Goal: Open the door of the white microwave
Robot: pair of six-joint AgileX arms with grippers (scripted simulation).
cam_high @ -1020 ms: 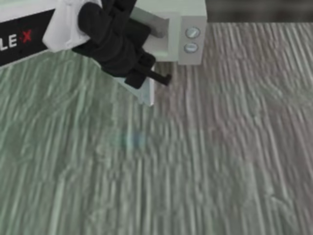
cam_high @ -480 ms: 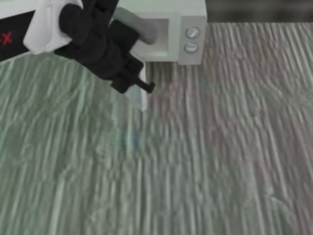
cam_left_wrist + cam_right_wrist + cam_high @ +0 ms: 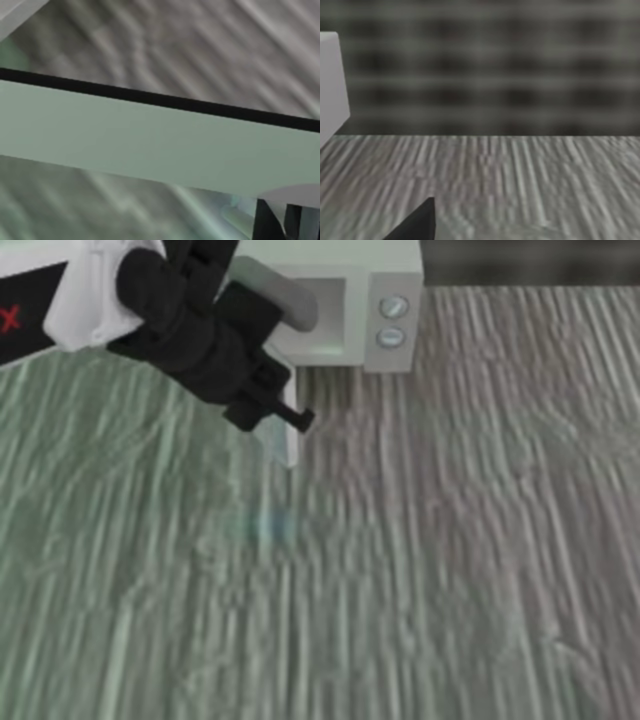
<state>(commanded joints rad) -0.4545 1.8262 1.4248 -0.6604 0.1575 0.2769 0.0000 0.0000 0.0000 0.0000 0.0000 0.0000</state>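
**A:** What's at the far left edge of the bench?

**B:** My left arm's black two-finger gripper (image 3: 285,420) reaches in from the far left corner, right at the flat pale-white door (image 3: 292,425), which stands swung out from the oven front, edge-on from above. Whether the jaws are clenched on it, I cannot tell.

**A:** And to its right?

**B:** The small boxy pale-white microwave (image 3: 390,260) sits at the far edge of the grey wood-grain bench (image 3: 450,560), cavity exposed, two round silver-grey knobs (image 3: 392,322) stacked on its right strip.

**A:** The right arm?

**B:** Outside the top view; only a dark finger (image 3: 417,222) shows.
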